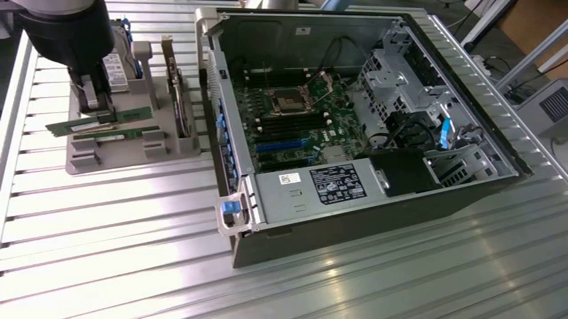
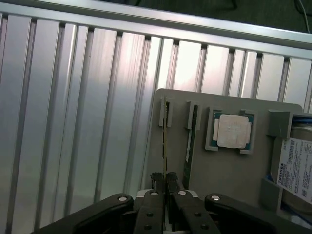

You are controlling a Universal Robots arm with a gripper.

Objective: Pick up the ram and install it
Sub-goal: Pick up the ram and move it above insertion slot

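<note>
The ram is a thin green stick over the grey holder tray at the exterior view's left. It looks raised a little, and one end reaches past the tray's edge. My gripper is shut on it near its middle. In the wrist view the ram shows edge-on, pinched between my black fingertips, with my gripper above the tray. A second, similar stick lies in the slot beside it.
The open computer case stands at the exterior view's right, with its motherboard and black memory slots exposed. The tray also holds a silver processor chip, a hard drive and an upright expansion card. Ribbed aluminium table lies all around.
</note>
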